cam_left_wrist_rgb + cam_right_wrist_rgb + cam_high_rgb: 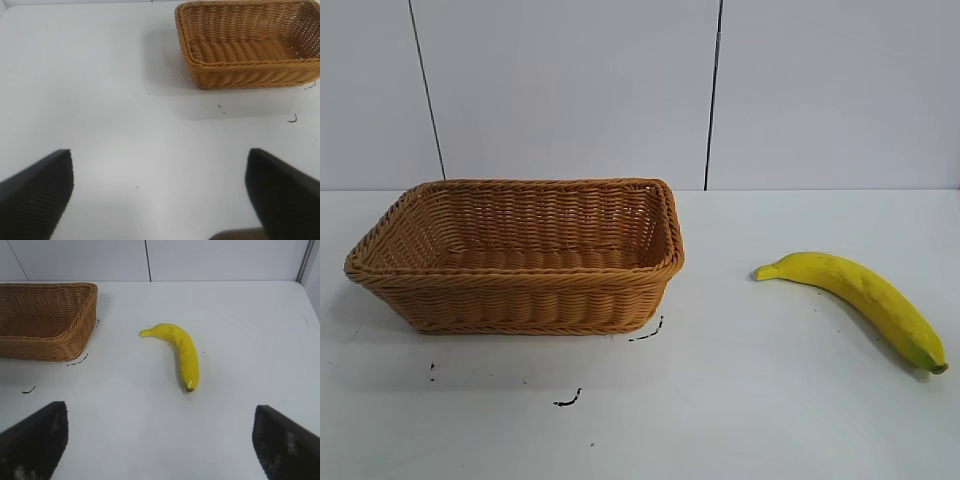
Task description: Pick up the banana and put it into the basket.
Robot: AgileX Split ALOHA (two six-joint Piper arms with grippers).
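The yellow banana [865,298] lies flat on the white table at the right, stem toward the basket. It also shows in the right wrist view [181,351]. The tan woven basket [520,285] stands empty at the left; it shows in the left wrist view [240,70] and the right wrist view [47,335]. My right gripper [160,435] is open and empty, some way short of the banana's blunt end. My left gripper [160,190] is open and empty over bare table, well away from the basket. Neither gripper shows in the exterior view.
Small black marks [568,400] dot the white table [740,400] in front of the basket. A pale wall with dark vertical seams [713,90] runs behind the table.
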